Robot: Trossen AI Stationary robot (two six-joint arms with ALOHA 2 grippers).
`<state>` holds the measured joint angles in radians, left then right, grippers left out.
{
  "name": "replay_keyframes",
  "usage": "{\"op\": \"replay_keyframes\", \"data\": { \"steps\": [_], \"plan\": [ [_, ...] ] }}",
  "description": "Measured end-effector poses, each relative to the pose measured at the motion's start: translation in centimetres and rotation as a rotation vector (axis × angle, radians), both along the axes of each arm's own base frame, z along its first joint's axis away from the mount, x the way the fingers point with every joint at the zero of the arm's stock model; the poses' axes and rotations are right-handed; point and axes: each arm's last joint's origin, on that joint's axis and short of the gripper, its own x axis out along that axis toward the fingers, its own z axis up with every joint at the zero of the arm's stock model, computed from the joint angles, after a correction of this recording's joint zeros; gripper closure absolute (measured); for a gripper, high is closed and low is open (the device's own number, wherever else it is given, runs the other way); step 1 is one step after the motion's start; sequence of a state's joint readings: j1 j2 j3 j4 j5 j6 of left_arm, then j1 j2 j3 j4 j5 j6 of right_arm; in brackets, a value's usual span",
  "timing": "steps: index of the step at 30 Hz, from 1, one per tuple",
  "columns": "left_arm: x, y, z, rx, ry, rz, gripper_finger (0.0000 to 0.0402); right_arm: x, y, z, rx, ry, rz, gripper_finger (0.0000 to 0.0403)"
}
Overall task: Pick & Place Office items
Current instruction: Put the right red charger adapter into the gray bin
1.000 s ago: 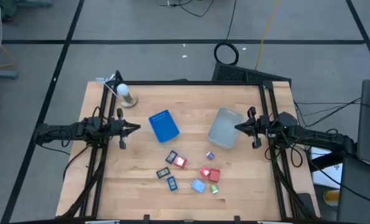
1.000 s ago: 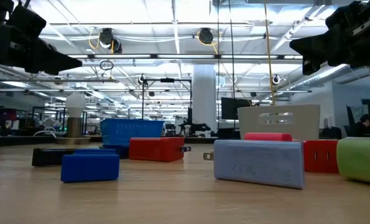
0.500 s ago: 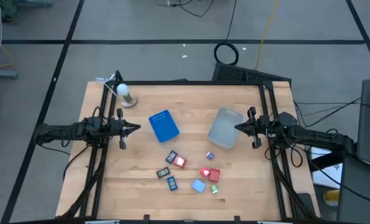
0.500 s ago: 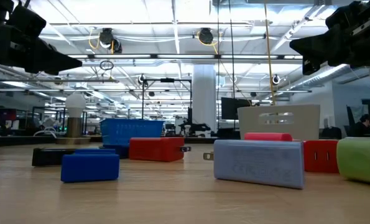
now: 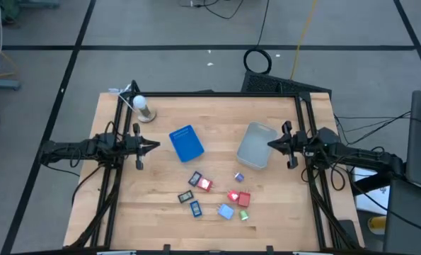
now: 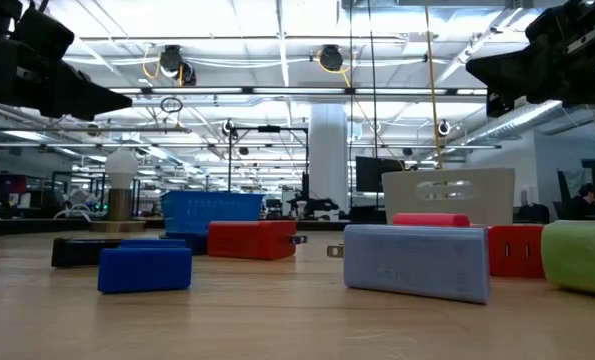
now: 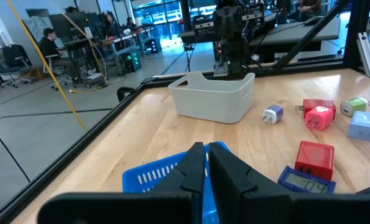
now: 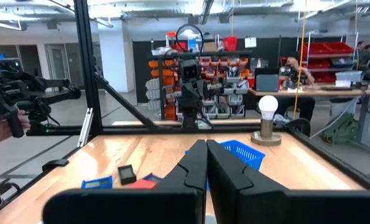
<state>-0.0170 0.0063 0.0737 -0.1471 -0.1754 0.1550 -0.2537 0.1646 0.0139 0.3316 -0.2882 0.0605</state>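
Note:
Several tiny office items lie flat on the near middle of the table: red blocks [image 5: 233, 197], a light blue piece [image 5: 226, 211], a dark blue one [image 5: 195, 208], a green one [image 5: 244, 215] and black ones [image 5: 194, 178]. My left gripper [image 5: 156, 146] hovers shut at the table's left, beside the blue tray [image 5: 187, 142]. My right gripper [image 5: 269, 145] hovers shut at the right, over the edge of the clear tub [image 5: 257, 146]. In the low view, both grippers hang high above the dark blue block [image 6: 145, 268] and the light blue piece [image 6: 417, 260].
A light bulb on a stand [image 5: 141, 106] sits at the far left corner. Black frame posts [image 5: 118, 134] run along both table sides. Bare wood lies between the two containers and the item cluster. People sit in the room beyond [image 7: 48, 43].

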Motion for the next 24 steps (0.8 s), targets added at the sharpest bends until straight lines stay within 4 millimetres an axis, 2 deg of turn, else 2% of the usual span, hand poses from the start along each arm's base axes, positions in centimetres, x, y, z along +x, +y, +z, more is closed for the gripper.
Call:
{"op": "replay_keyframes", "data": {
  "steps": [5, 13, 18, 21, 24],
  "plan": [
    [0.0, 0.0, 0.7, -0.019, -0.076, -0.001, 0.0376, 0.0, 0.0, 0.0, 0.005, -0.001, 0.002, 0.0403],
    [-0.3, -0.2, 3.2, -0.186, -0.359, -0.080, 0.0376, 0.0, 0.0, 0.1, 0.004, -0.009, 0.003, 0.0403],
    [-0.4, -0.3, 3.7, -0.270, -0.422, -0.130, 0.0376, 0.0, 0.0, 0.1, 0.054, -0.004, 0.011, 0.0403],
    [-0.5, -0.1, 3.8, -0.335, -0.448, -0.085, 0.0376, 0.0, 0.0, 0.1, 0.084, -0.002, 0.016, 0.0403],
    [-0.5, 0.2, 3.9, -0.296, -0.464, 0.028, 0.0376, 0.0, 0.0, 0.0, 0.090, 0.001, 0.017, 0.0403]
  ]
}}
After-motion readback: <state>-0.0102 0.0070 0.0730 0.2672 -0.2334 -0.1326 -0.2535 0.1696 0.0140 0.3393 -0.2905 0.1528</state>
